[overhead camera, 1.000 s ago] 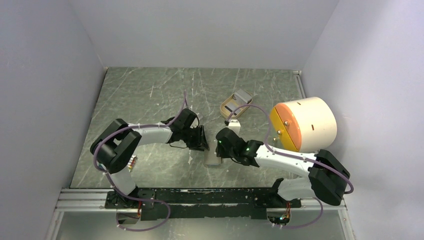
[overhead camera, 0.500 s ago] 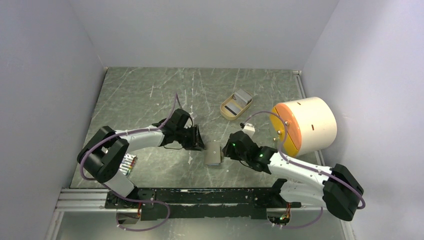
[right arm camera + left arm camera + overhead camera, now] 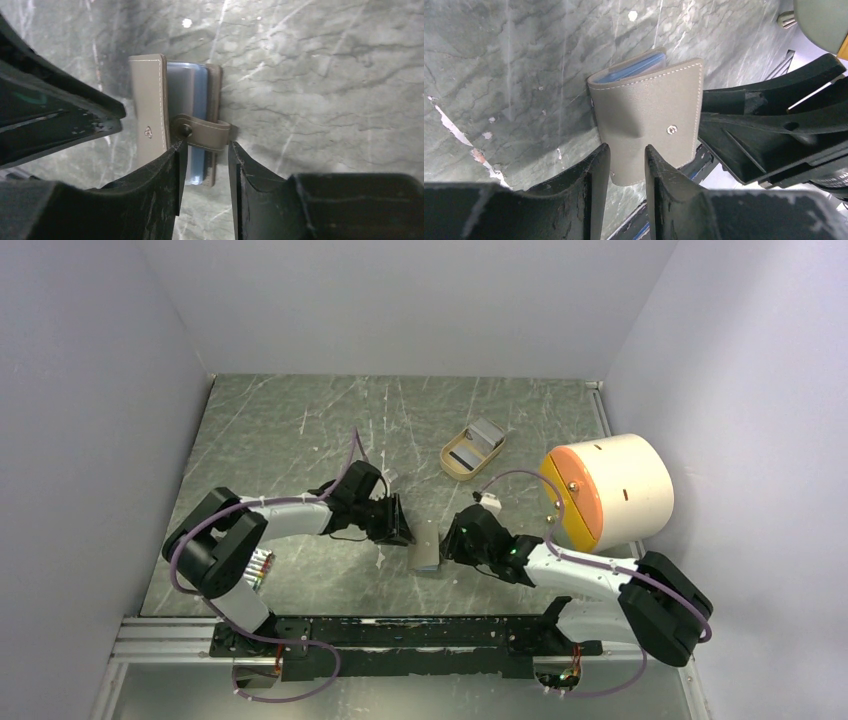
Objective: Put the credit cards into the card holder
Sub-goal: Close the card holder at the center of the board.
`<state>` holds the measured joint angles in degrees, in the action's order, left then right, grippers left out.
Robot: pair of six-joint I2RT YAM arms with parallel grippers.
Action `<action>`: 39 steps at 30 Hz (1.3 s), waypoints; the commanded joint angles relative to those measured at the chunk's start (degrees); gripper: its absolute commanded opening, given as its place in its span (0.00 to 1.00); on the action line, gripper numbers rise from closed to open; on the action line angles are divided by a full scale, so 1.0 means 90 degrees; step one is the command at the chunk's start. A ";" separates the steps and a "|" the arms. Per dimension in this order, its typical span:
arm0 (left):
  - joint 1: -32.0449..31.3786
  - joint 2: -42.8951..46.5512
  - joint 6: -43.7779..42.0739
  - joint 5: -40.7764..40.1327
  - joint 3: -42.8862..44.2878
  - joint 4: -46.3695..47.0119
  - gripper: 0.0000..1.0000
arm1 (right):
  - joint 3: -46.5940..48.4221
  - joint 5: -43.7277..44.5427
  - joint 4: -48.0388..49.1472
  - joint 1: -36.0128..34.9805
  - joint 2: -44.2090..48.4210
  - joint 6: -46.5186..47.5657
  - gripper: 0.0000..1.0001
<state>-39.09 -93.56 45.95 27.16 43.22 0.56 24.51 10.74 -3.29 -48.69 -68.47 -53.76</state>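
Observation:
The card holder (image 3: pixel 428 546) lies on the table between my two grippers, a grey-olive wallet with its cover folded partly over. In the left wrist view the cover (image 3: pixel 649 115) shows its snap button (image 3: pixel 670 130), with pale blue layers at the far edge. In the right wrist view a pale blue flat layer (image 3: pixel 187 95) shows between the covers; I cannot tell card from lining. The strap (image 3: pixel 207 136) sticks out to the right. My left gripper (image 3: pixel 404 529) (image 3: pixel 626 150) is narrowly open at the cover's near edge. My right gripper (image 3: pixel 449 540) (image 3: pixel 205 147) is narrowly open with its tips either side of the strap.
A tan oval tray (image 3: pixel 455 462) stands behind the wallet with a grey flat piece (image 3: pixel 487 430) at its far end. A big cream cylinder with an orange face (image 3: pixel 610 488) stands at the right. A bundle of silver sticks (image 3: pixel 262 566) lies by the left arm.
My right gripper drew back to the right off the wallet, uncovering it, then came back a little towards it. My left gripper stayed at the wallet's left side.

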 commanded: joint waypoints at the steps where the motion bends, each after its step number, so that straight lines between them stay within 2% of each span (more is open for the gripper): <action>1: 0.0019 -0.0096 0.0000 0.0188 -0.0042 0.0206 0.37 | 0.0079 -0.0305 0.0566 -0.0008 0.0014 0.0077 0.39; 16: 0.0026 -0.0140 0.0040 0.0214 -0.0116 0.0258 0.36 | 0.0977 0.0657 -0.0408 -0.0527 -0.0672 0.0639 0.50; 21: 0.0021 -0.0135 0.0050 0.0225 -0.0108 0.0260 0.36 | 0.1166 0.0989 -0.0667 -0.0543 -0.0774 0.0863 0.50; 27: 0.0026 -0.0099 0.0069 0.0254 -0.0149 0.0289 0.35 | 0.1300 0.0903 -0.0631 -0.0561 -0.0965 0.0982 0.49; 39: 0.0021 -0.0058 0.0089 0.0300 -0.0158 0.0306 0.35 | 0.1377 0.1059 -0.0916 -0.0604 -0.1003 0.0997 0.42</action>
<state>-39.07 -94.78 46.46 28.32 41.87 1.93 35.40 18.57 -9.91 -53.69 -77.30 -45.25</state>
